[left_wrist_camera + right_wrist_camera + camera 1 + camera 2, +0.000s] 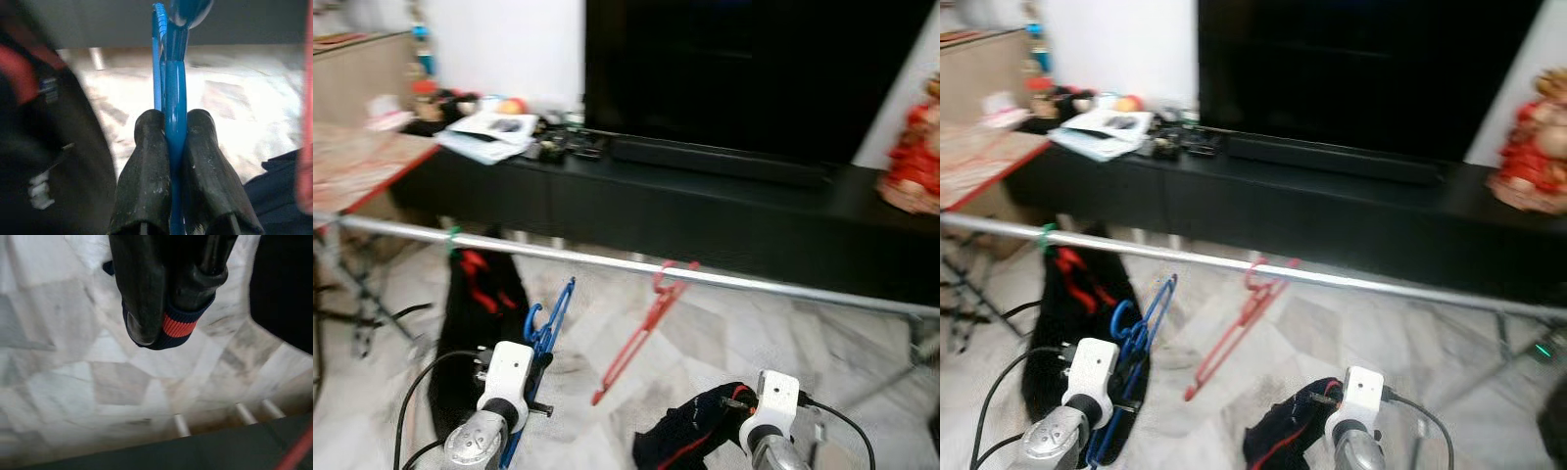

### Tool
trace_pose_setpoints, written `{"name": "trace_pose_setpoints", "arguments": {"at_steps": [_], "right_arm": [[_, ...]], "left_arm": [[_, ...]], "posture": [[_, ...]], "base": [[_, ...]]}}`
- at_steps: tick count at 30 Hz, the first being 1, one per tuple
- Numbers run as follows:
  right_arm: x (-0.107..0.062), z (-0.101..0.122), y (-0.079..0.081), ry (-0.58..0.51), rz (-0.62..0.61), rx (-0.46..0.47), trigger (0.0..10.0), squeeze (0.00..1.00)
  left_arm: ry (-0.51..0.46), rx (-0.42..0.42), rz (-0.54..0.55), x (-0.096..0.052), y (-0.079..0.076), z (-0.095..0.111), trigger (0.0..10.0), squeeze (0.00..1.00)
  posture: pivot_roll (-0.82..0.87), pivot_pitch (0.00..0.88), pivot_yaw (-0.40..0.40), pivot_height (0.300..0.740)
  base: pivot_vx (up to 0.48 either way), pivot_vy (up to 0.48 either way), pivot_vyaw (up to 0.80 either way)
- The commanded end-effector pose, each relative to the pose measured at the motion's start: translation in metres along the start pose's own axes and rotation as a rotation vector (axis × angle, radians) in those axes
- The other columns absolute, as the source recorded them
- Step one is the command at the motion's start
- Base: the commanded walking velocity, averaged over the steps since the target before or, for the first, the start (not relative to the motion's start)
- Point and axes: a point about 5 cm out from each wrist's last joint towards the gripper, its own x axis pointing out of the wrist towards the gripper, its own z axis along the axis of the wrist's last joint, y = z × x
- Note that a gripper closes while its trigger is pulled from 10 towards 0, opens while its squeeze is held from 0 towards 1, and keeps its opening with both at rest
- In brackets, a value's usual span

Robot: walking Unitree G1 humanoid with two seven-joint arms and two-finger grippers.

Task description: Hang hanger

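Your left gripper (175,142) has its jaws pinching the blue hanger (546,338), the thin blue frame running straight up between the two black fingers (146,166); the hanger is held below the silver rail (607,262) and apart from it, its hook end nearest the rail but not on it. Along that rail, a red hanger (646,328) hangs by its hook near the middle and slants down toward you, while a green hook (453,237) farther toward the rail's left end carries a black garment with red trim (475,313) that drops to the marble floor (724,333). Your right gripper (168,308) sits below the rail on the right-hand side, its jaws pressed onto a dark navy cloth with a red stripe (178,325), which bunches in a heap beside the wrist in the head views. Behind the rail runs a long black desk (705,211) with a dark television screen (744,69) and a slim soundbar (715,157) on top; toward the left end of that desk lie loose papers (489,132) and small clutter, and at its right end stands a red figurine (913,162).
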Motion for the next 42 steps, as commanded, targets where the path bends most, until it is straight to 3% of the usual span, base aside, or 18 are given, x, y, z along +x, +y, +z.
{"name": "trace_pose_setpoints", "arguments": {"at_steps": [1, 5, 20, 42], "right_arm": [[0.001, 0.006, -0.002, -0.020, -0.006, 0.000, 10.0, 0.00], [0.002, 0.007, -0.001, -0.026, -0.001, 0.002, 10.0, 0.00], [0.002, 0.006, 0.004, -0.028, 0.019, 0.010, 10.0, 0.00], [0.002, 0.007, 0.003, -0.026, 0.017, 0.010, 10.0, 0.00]], "left_arm": [[-0.012, 0.014, -0.006, 0.002, -0.002, 0.005, 10.0, 0.00], [-0.008, 0.008, 0.003, 0.002, -0.001, 0.005, 10.0, 0.00], [-0.002, -0.013, 0.011, 0.002, 0.000, 0.003, 10.0, 0.00], [0.018, -0.022, 0.019, 0.006, 0.002, -0.008, 10.0, 0.00]], "posture": [[0.11, 0.000, -0.034, 0.740], [0.11, 0.000, -0.033, 0.740], [0.12, 0.000, -0.027, 0.740], [0.12, 0.000, -0.030, 0.740]], "base": [[0.000, 0.000, -0.79], [0.000, 0.000, -0.65], [0.000, 0.000, 0.00], [-0.294, 0.000, 0.00]]}}
